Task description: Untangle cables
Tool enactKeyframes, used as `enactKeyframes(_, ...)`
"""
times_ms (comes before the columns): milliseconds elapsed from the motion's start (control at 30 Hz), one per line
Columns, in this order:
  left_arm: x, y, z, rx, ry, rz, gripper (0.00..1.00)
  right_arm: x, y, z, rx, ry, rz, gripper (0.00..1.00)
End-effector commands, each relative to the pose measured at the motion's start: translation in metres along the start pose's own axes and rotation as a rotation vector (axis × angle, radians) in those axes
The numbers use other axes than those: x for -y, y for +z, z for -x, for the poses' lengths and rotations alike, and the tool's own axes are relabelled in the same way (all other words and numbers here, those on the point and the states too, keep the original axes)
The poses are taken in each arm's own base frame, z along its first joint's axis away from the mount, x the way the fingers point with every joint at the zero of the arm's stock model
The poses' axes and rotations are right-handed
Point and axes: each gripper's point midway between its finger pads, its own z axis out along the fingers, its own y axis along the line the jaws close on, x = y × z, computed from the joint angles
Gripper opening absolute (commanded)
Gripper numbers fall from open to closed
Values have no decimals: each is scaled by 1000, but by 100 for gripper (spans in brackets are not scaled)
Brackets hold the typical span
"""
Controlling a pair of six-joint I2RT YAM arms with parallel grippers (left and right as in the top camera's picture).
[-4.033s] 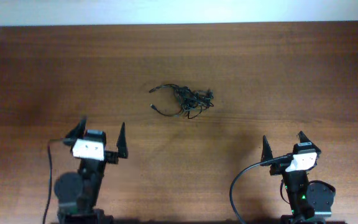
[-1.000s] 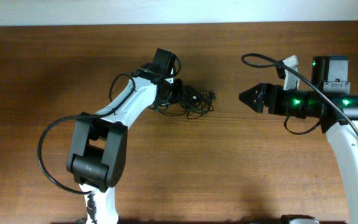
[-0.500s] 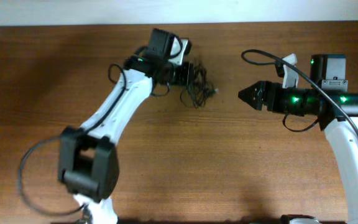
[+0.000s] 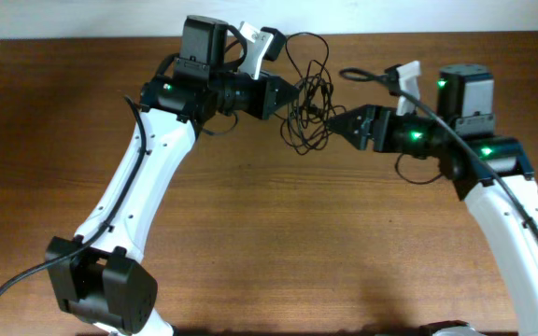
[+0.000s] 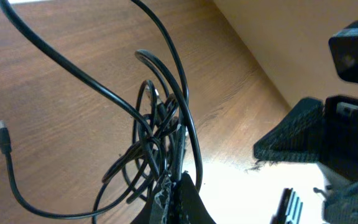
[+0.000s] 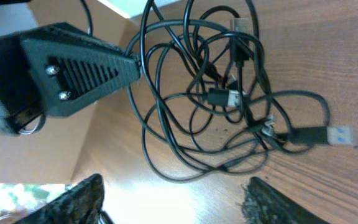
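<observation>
- My left jaws are pressed together, pinching one edge of the tangled clump of thin black cables (image 4: 307,101).
- My right jaws stand spread just beside that clump, facing the left ones across it.
- The loops dangle between us, over the brown wooden bench (image 4: 250,233) near its far edge.

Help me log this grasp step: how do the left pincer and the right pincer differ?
The left pincer is shut, clamping the cables; the right pincer is open and holds nothing. The left pincer has strands running from its tip; the right pincer has the cables ahead of its fingers, not between them. Both point at the cables from opposite sides.
</observation>
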Motion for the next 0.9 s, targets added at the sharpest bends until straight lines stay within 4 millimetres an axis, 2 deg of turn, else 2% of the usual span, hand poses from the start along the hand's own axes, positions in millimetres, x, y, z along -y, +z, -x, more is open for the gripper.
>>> enactKeyframes(0,8,-1,1,-2,-116,-33,0,-5,13,5,35,-35,-74,69)
enactKeyframes(67,8,-1,1,-4,-187,-34,0,-10,21,6,46,-66,-87,63)
enactKeyframes(133,8,-1,0,-10,-259,-33,0,-5,28,5,48,-73,-125,54)
enactKeyframes(200,9,-1,-2,-17,-307,-36,0,0,37,4,39,-74,-142,49)
enactKeyframes(333,12,-1,-10,-52,-351,-51,0,7,58,7,35,-88,-133,48)
enactKeyframes(467,12,-2,-14,-64,-363,-48,0,1,76,4,20,-113,-100,47)
enactKeyframes(667,10,-1,-13,-61,-362,-36,0,-8,81,2,21,-142,-79,47)
enactKeyframes(867,-17,-3,-20,-55,-382,122,0,-6,80,3,22,-135,-86,47)
